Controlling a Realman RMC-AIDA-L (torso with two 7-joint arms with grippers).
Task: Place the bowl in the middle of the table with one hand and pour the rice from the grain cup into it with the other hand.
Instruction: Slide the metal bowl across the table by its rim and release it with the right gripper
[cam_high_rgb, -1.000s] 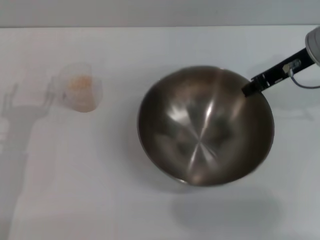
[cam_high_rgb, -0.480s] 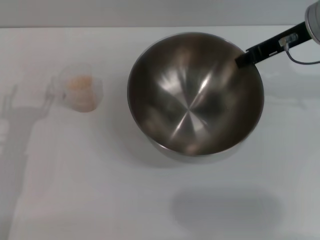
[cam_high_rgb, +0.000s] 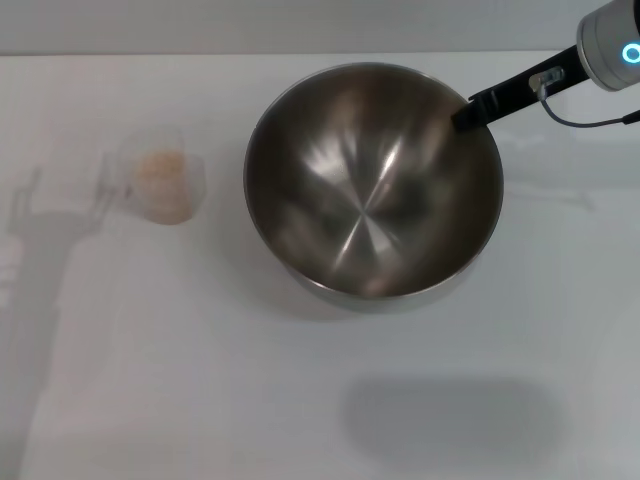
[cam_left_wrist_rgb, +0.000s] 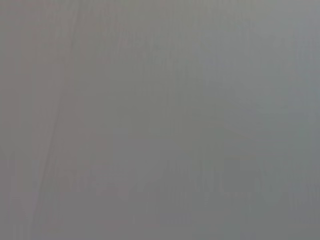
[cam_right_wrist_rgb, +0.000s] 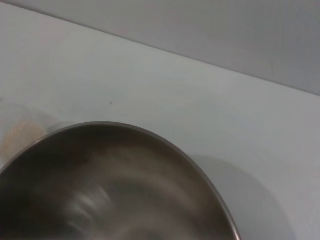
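Note:
The big steel bowl hangs tilted above the white table, and its shadow lies on the table nearer to me. My right gripper is shut on the bowl's far right rim, with a black finger reaching over the edge. The clear grain cup stands at the left with pale rice inside. In the right wrist view the bowl's rim fills the lower part, the cup shows faintly beyond it. My left gripper is out of view; its wrist view shows only plain grey.
A grey wall runs along the table's far edge. A faint arm shadow falls on the table at the far left, beside the cup.
The bowl has travelled left and toward the far side of the table, held by my right gripper. The cup has stayed where it was.

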